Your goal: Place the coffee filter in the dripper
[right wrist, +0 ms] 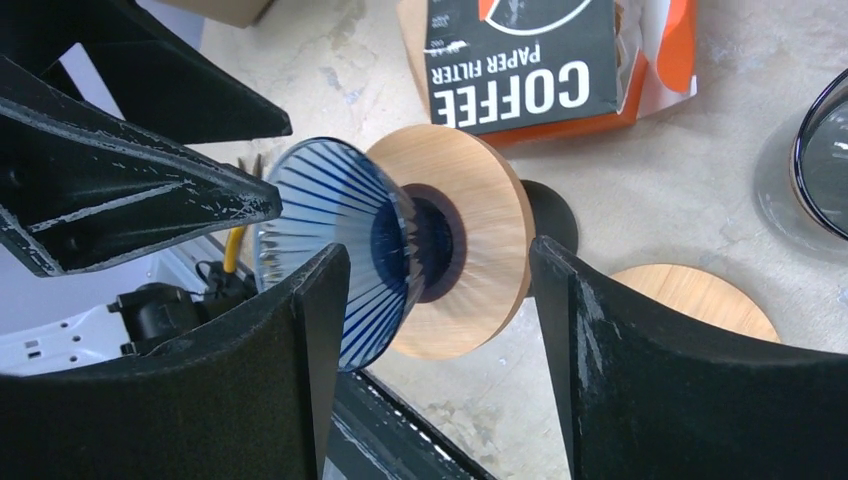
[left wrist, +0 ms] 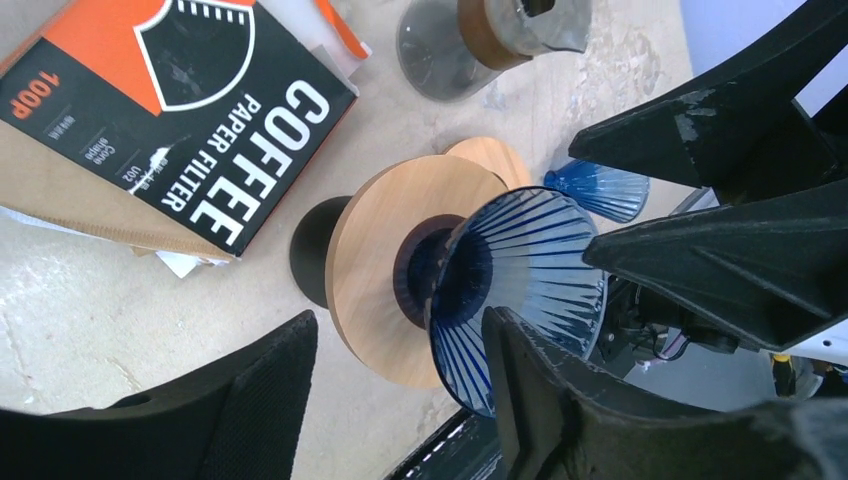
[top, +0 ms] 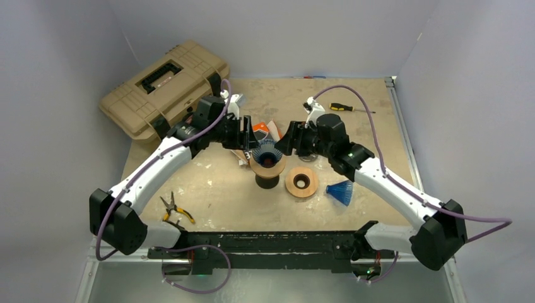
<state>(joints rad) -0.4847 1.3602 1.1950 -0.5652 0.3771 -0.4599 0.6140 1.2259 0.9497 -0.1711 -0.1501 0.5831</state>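
The blue ribbed glass dripper (top: 267, 153) sits in a wooden disc (top: 267, 168) on a black stand at the table's middle. It shows in the left wrist view (left wrist: 530, 260) and the right wrist view (right wrist: 330, 215). The coffee paper filter box (top: 264, 131) lies flat just behind it, also in the left wrist view (left wrist: 200, 110) and the right wrist view (right wrist: 520, 50). My left gripper (top: 248, 134) (left wrist: 400, 390) is open and empty, just left of the dripper. My right gripper (top: 288, 140) (right wrist: 440, 340) is open and empty, just right of it. No loose filter shows.
A second wooden ring (top: 301, 182) and a second blue cone (top: 340, 191) lie right of the stand. A glass carafe (left wrist: 470, 35) stands behind the grippers. A tan toolbox (top: 165, 87) is at back left, pliers (top: 175, 210) at front left, a screwdriver (top: 340, 107) at back right.
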